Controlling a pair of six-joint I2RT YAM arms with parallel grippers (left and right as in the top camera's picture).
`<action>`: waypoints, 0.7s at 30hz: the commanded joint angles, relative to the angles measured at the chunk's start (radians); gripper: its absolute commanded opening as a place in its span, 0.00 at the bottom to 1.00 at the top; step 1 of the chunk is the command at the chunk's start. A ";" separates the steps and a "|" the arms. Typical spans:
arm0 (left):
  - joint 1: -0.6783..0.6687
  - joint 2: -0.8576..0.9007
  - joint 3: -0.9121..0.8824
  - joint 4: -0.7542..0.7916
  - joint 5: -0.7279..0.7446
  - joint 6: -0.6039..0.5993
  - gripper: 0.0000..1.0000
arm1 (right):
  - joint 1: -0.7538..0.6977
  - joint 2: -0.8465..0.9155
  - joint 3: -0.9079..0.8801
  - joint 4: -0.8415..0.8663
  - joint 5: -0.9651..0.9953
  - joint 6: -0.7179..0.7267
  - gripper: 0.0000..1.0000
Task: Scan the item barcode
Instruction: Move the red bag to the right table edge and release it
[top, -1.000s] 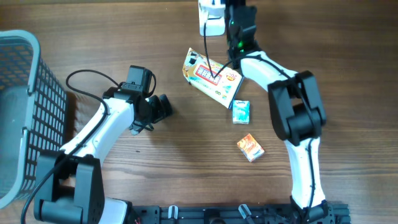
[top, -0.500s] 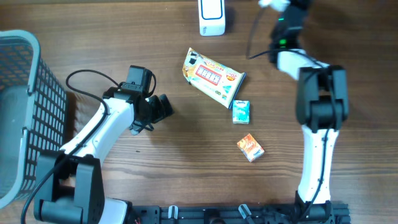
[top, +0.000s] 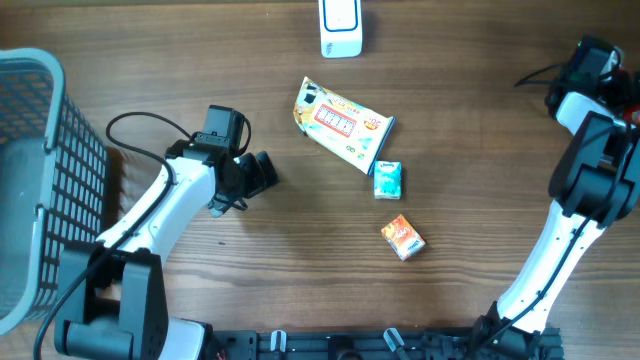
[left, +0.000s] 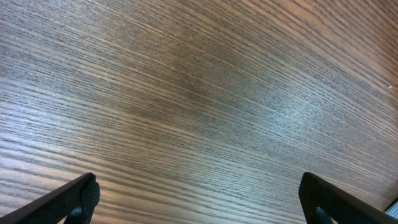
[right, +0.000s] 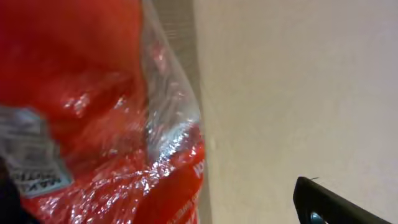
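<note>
At the far right edge of the surface (top: 250, 280), close against the right hand (top: 600, 65), is a red packet (right: 81, 93) of glossy, crinkled film. The right hand has just carried it here and let go, though I cannot tell whether it lies on the wood or just beyond it. That hand stands apart: one dark fingertip (right: 329, 204) shows low in the right wrist view with pale wall between it and the film, so nothing is clamped. The scanner (top: 340, 28), a white block, stands at the far edge, well apart from the packet. In front of the scanner lie a yellow snack packet (top: 343, 126), a teal carton (top: 388, 180) and an orange carton (top: 403, 239). Further left, the left hand (top: 264, 172) hovers with its fingers wide and empty, and a grey basket (top: 30, 70) sits at the left border.

What worries me is the film. It looks slack and slippery, so if it were needed again a closing hand may pinch only a loose fold, and the packet could swing or slide out on the long way back to the scanner. So near the edge, a nudge might push it off altogether. Creases and glare could also spoil the code.

From overhead I get the whole layout, yet hardly anything of the red packet. Only the right wrist view gives it close, with a white printed label (right: 31, 155) too blurred to read. The left wrist view offers bare wood grain alone.
</note>
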 joint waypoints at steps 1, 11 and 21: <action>0.005 -0.006 0.011 -0.001 -0.009 0.005 1.00 | 0.032 -0.020 0.009 -0.193 -0.075 0.187 1.00; 0.005 -0.006 0.011 -0.001 -0.009 0.005 1.00 | 0.074 -0.411 0.009 -0.640 -1.270 0.672 1.00; 0.005 -0.006 0.011 -0.001 -0.009 0.005 1.00 | 0.392 -0.576 -0.160 -0.773 -1.710 0.998 0.99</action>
